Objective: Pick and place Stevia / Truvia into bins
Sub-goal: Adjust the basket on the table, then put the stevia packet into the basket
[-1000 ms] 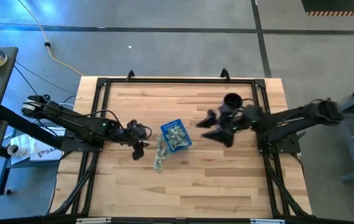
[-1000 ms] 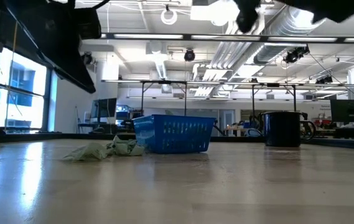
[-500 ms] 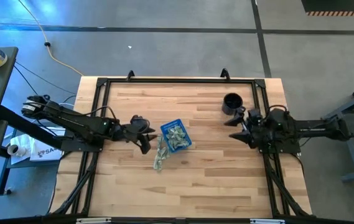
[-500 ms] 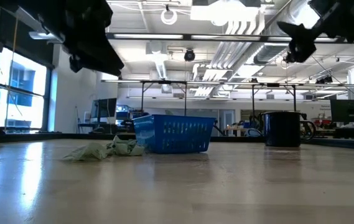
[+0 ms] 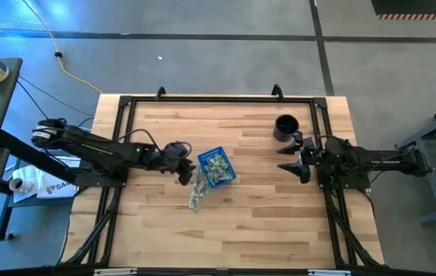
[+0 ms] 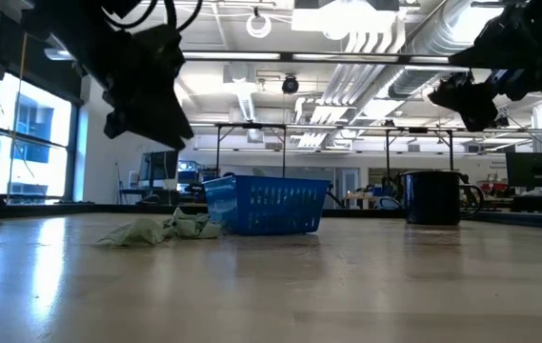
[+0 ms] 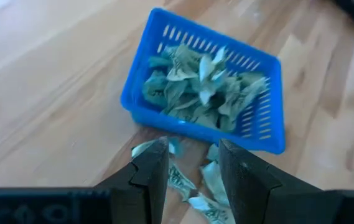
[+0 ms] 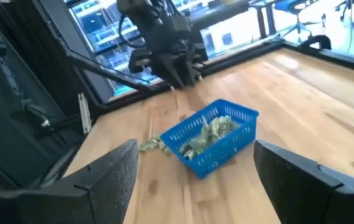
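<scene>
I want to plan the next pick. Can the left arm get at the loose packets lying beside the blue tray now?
Probably yes. The left end effector hangs open just above the loose packets beside the blue tray, and nothing lies between them. The right end effector waits far off.

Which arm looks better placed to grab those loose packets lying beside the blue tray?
Probably the left. Its left gripper hangs open right by the loose packets beside the blue tray, while the right gripper waits open near the black mug.

Two slim dark arms, jointed segments, black cabling looped along the left arm (image 5: 95, 147). Grippers matte black; left gripper (image 7: 189, 171) fingers blocky, flat-faced, chamfered tips.
</scene>
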You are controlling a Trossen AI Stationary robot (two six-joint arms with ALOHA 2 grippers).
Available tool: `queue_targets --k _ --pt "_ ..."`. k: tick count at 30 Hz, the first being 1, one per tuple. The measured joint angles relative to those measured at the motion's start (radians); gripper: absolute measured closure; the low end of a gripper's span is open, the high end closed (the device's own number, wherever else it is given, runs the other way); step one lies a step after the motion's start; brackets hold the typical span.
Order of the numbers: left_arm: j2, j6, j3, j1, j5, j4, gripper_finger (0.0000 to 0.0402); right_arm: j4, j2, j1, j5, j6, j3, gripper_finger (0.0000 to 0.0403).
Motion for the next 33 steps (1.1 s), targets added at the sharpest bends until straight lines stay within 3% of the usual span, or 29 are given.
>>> queue_targets --k 5,10,13,18,23,27,33 --pt "0.064 -0.015 0.000 0.009 0.008 -0.002 0.0227 -0.078 -0.001 0.000 0.029 0.019 0.000 0.0096" --pt "0.130 -0.010 0.000 0.039 0.102 0.019 0.0227 -0.209 0.000 0.000 0.124 0.077 0.000 0.0096" --pt "0.175 0.063 0.000 0.062 0.117 0.074 0.0227 -0.263 0.000 0.000 0.125 0.072 0.000 0.0096" --pt "0.274 0.174 0.002 0.101 0.230 0.226 0.0227 -0.324 0.000 0.000 0.119 0.071 0.000 0.0096" --pt "0.354 0.271 0.074 0.140 0.274 0.299 0.0227 -0.338 0.000 0.000 0.119 0.070 0.000 0.0096" --pt "0.377 0.352 0.142 0.163 0.330 0.218 0.0227 -0.343 0.000 0.000 0.119 0.070 0.000 0.0096" --pt "0.359 0.372 0.206 0.163 0.353 -0.165 0.0227 -0.344 0.000 0.000 0.122 0.070 0.000 0.0096"
